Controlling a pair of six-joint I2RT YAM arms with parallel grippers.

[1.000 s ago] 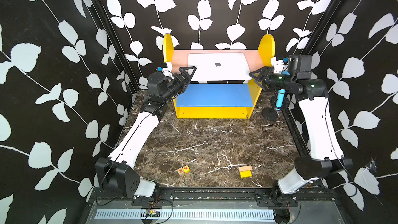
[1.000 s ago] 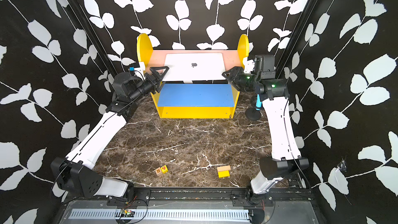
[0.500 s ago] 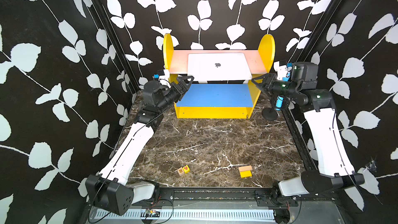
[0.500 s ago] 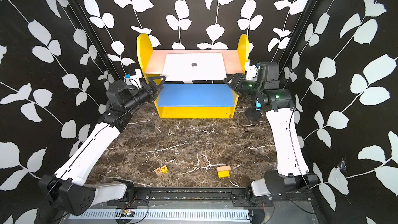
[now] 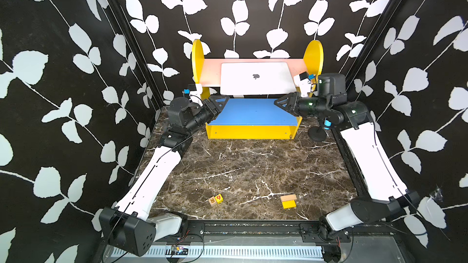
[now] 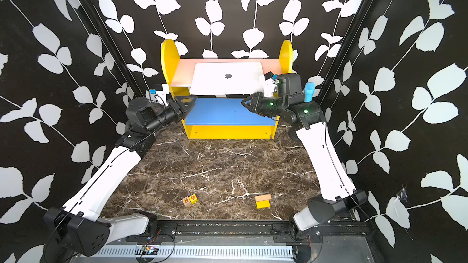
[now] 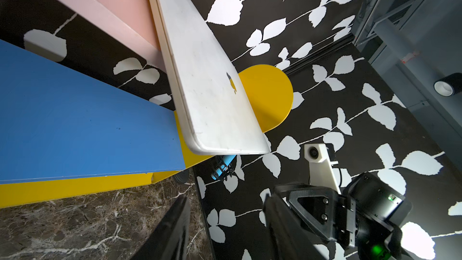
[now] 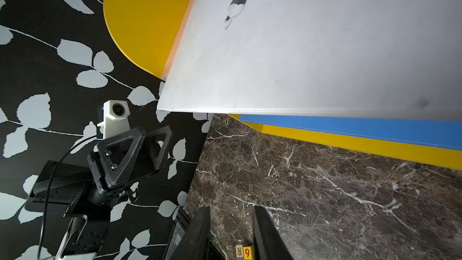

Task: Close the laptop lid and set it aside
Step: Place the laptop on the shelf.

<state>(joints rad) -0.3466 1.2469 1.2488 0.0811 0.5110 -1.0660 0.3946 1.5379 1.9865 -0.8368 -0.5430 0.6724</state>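
Laptop [image 5: 257, 78] lies shut on shelf [image 5: 209, 74]; left gripper [image 5: 225, 100] and right gripper [image 5: 277, 102] pull back, narrowing, empty: task is not done yet.

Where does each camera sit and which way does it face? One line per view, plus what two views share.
Top views: high in front, looking down at the laptop on the shelf unit; both arms show.
Left wrist: on the left arm, facing the laptop lid and right gripper; own fingers show.
Right wrist: on the right arm, facing lid and left gripper; own fingers show.
Shared: both wrist views show the apple logo.
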